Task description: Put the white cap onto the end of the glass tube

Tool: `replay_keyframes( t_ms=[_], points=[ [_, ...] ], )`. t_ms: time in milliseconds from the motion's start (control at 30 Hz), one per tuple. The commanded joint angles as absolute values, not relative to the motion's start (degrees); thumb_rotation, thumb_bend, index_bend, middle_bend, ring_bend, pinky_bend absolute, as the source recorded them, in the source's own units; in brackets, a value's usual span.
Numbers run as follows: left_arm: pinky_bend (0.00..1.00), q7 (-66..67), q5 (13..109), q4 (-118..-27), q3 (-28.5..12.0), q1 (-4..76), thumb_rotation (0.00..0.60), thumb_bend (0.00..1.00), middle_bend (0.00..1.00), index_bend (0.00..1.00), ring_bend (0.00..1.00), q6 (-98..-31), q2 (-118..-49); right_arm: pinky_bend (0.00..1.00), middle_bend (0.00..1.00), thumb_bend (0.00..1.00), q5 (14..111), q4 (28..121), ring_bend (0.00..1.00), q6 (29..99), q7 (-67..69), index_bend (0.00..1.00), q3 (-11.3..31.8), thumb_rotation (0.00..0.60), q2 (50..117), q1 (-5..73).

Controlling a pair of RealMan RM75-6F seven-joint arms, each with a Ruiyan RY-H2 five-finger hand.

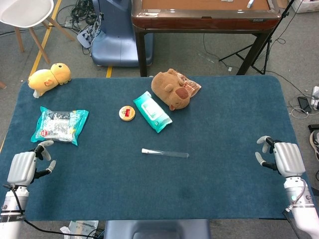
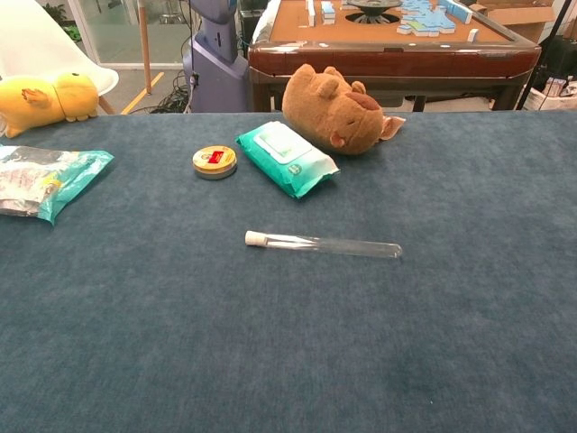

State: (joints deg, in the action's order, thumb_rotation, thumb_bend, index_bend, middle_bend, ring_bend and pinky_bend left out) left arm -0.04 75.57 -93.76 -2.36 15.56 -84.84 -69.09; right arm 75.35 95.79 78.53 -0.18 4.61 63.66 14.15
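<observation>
A glass tube (image 1: 165, 153) with its white cap (image 2: 255, 238) fitted lies mid-table (image 1: 224, 119), as the left hand (image 1: 22, 167) and right hand (image 1: 286, 158) move empty above the table, fingers loosely apart, at opposite edges.

Table cloth (image 2: 469, 298) dark blue; cap (image 2: 256, 238) white, tube (image 2: 343, 245) clear; wipes pack (image 2: 286, 158) teal; tin (image 2: 215, 161) seemingly yellow-red.
</observation>
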Motion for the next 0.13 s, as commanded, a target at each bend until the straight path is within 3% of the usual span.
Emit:
replay_keyframes(
  t_ms=[33, 133],
  points=[
    [0.58, 1.3, 77.3, -95.3, -1.1, 13.5, 0.600, 0.29, 0.56, 0.28, 0.52, -86.8, -68.9, 0.70, 0.59, 0.33, 76.4, 96.4, 0.56, 79.4, 0.4, 0.42, 4.2, 0.600, 63.3, 13.2],
    [0.57, 2.2, 78.1, -96.0, -0.7, 12.4, 0.600, 0.29, 0.56, 0.28, 0.52, -87.5, -68.9, 0.71, 0.59, 0.33, 77.2, 96.4, 0.56, 79.5, 0.6, 0.43, 4.0, 0.600, 63.5, 12.8]
  ],
)
